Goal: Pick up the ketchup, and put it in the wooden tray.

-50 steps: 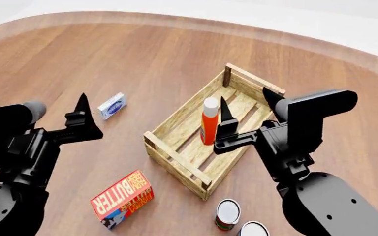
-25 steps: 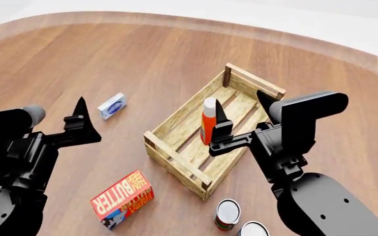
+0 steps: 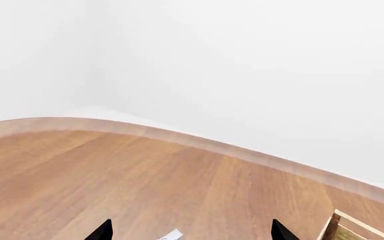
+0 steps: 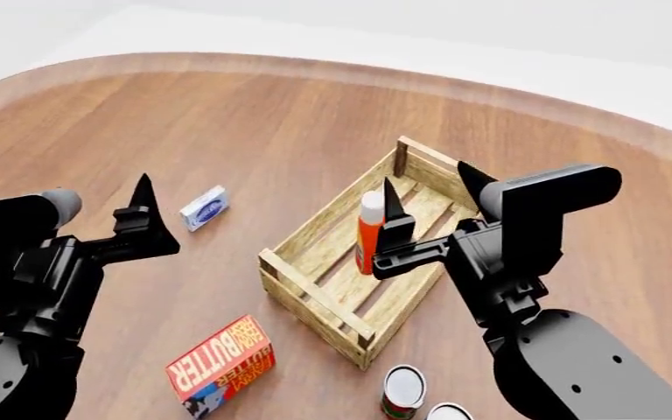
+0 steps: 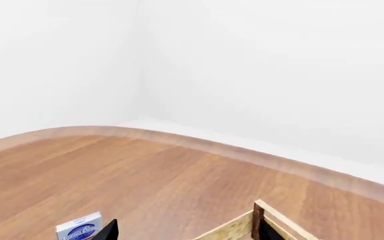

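The right gripper's [image 4: 427,197] fingers stand apart, one black tip [image 4: 392,199] just beside the ketchup [image 4: 367,233] and the other [image 4: 469,175] out over the tray's far end; in the right wrist view the two tips sit wide at the frame's lower edge with nothing between them. So the bottle looks released: it stands upright on the slats inside the tray [image 4: 312,293], white cap up, near the middle of the long side. Whether the near finger touches it I cannot tell.

The left gripper [image 4: 143,206] hangs over bare table [image 4: 242,114], its fingers also apart in the left wrist view, holding nothing. A small blue-and-white box [image 4: 204,208] lies just past it.

Nearer the robot lie a butter box [image 4: 217,365] and two cans [image 4: 402,389], all outside the tray.

Judged from this, the placing is done; what seems left is to lift the right arm clear without tipping the bottle.
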### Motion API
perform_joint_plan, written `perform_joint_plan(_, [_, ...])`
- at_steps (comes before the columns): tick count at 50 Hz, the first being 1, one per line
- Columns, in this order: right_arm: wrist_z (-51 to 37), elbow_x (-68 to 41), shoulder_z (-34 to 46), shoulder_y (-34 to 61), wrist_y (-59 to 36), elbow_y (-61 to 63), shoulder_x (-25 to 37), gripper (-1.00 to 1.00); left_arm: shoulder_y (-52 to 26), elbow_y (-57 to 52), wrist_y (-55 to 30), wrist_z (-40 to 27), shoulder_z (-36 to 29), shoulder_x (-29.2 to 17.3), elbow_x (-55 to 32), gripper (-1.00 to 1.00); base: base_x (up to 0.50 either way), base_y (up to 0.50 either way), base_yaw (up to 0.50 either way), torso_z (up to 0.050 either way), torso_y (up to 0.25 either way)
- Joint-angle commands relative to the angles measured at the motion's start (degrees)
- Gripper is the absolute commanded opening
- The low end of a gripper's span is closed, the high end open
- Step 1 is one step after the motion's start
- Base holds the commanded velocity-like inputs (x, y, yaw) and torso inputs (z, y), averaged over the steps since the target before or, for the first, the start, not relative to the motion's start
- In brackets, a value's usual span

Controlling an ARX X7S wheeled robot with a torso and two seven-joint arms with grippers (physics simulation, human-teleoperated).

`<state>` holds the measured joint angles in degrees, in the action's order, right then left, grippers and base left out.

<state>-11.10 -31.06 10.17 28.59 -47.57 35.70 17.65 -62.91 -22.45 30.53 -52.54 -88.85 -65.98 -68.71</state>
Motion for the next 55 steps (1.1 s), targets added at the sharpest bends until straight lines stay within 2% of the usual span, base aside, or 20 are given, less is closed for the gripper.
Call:
perform_joint_plan(1, [-0.28, -0.15, 0.18, -0.15, 0.38, -0.12, 0.14, 1.00, 0.28, 0.19, -0.06, -0.04, 0.22, 0.11, 0.05, 1.00, 0.00, 0.00, 0.00, -0.009, 0.158])
perform_joint_plan(14, [-0.70, -0.31, 0.59, -0.26, 0.59, 0.12, 0.29, 1.00, 0.74, -0.13, 0.14, -0.29, 0.45, -0.26, 0.43, 1.00, 0.00, 0.00, 0.00, -0.009, 0.144])
perform_joint_plan(24, [-1.98, -1.01, 0.61, -0.85, -0.72, 2.59, 0.73, 1.00, 1.23, -1.40, -0.08, -1.34, 0.35, -1.41, 2.11, 1.00, 0.00, 0.00, 0.00, -0.001, 0.004])
perform_joint_plan(32, [-4.86, -2.22, -0.13, -2.75, -3.57, 8.36, 1.55, 1.00, 2.72, -4.88, 1.17, -3.18, -0.04, -5.28, 5.45, 1.00, 0.00, 0.00, 0.00, 0.000, 0.000])
perform_joint_plan(46, [-12.82, -8.24, -3.49, -8.93, -10.41, 23.99, 3.43, 1.00, 7.13, -14.90, 5.92, -7.84, -1.82, -15.04, 15.61, 1.00, 0.00, 0.00, 0.00, 0.000, 0.000])
perform_joint_plan(51, [-28.65, -17.71, 6.81, -7.72, 1.80, 24.27, 15.50, 1.00, 8.40, -17.96, 8.04, -8.79, -2.45, -18.25, 19.41, 1.00, 0.00, 0.00, 0.00, 0.000, 0.000])
perform_joint_plan(55, [-38.25, -20.04, 17.95, -4.01, 11.84, 24.26, 23.89, 1.00, 9.41, -19.13, 9.53, -9.37, -3.09, -19.61, 21.72, 1.00, 0.00, 0.00, 0.00, 0.000, 0.000])
